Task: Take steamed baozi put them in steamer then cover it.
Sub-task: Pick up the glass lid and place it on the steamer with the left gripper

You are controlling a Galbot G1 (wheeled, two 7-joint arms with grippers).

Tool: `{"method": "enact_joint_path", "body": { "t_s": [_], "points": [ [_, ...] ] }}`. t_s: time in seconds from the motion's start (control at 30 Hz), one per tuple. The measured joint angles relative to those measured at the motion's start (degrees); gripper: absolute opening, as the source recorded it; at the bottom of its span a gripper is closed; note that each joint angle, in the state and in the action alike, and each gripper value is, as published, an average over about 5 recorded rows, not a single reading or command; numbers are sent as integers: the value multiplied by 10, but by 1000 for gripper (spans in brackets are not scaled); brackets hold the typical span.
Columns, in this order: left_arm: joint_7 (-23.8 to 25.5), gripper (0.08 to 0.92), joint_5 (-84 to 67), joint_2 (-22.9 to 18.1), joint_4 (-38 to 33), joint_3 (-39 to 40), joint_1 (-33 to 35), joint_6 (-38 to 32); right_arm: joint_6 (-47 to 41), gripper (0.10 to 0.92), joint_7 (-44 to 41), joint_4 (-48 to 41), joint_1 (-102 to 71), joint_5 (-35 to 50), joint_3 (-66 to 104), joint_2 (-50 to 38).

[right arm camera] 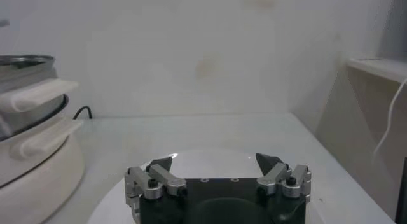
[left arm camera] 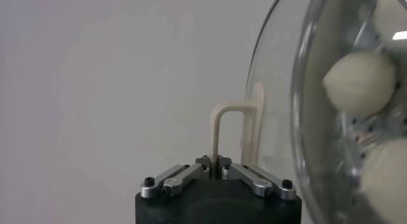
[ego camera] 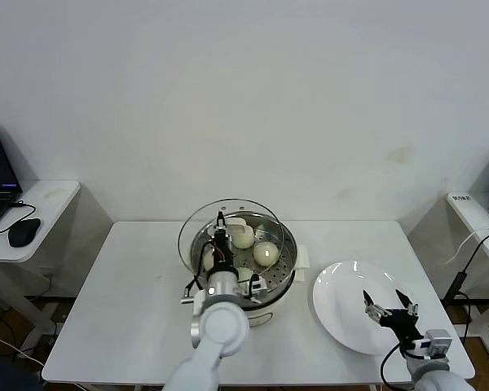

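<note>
left gripper (left arm camera: 215,163) clamped on handle of cover (ego camera: 197,232), held tilted over steamer (ego camera: 287,269) w/ steamed baozi (ego camera: 266,252) inside. right gripper (ego camera: 389,305) spread wide above plate (ego camera: 342,314).

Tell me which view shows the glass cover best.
The head view: the whole cover shows, tilted over the steamer, held by the left gripper. The left wrist view shows only its handle and part of its glass; the right wrist view shows none.

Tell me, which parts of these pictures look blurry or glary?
Left wrist view: the buns blur behind the curved glass lid, with a bright glint at the edge. Head view: the steel pot shines. Right wrist view: the pot's handles look soft; the plate glares faintly.
</note>
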Motion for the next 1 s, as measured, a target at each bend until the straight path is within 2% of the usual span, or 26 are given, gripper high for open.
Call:
{"method": "enact_joint_path", "body": {
  "t_s": [0.4, 1.0],
  "points": [
    [6, 133, 6, -20, 11, 14, 3, 1, 2, 823, -3, -6, 1, -5, -4, 2],
    [6, 133, 7, -20, 27, 13, 3, 1, 3, 823, -6, -9, -5, -8, -4, 2]
  ]
}}
